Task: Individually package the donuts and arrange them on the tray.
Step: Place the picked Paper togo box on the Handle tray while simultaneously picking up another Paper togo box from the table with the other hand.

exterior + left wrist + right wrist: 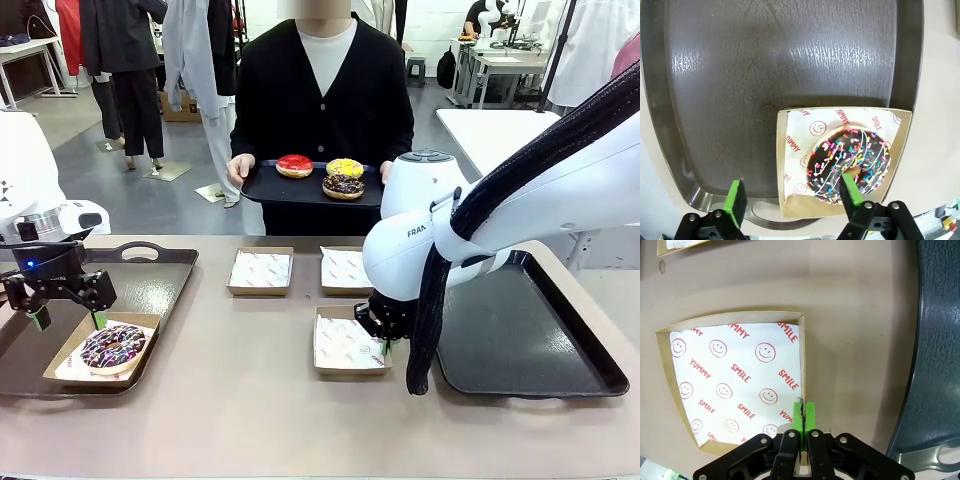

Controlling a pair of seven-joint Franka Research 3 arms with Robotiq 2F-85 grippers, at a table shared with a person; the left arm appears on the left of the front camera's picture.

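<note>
A chocolate donut with coloured sprinkles [112,346] [849,165] lies in a cardboard box [62,362] [796,150] on the left tray [160,280] [740,75]. My left gripper [68,320] [792,197] hangs open just above that box's edge, one finger over the donut, holding nothing. My right gripper [380,335] [803,417] is shut on the rim of an empty paper-lined box [345,345] [735,385] mid-table. Across the table, the person holds a black tray [262,186] with a red donut [294,165], a yellow donut [345,167] and a dark chocolate donut [343,186].
Two more empty lined boxes [260,270] [345,268] sit side by side toward the far edge. A second dark tray [520,340] [940,340] lies at the right, close to my right gripper. My right arm's cable bundle [425,330] hangs beside the box.
</note>
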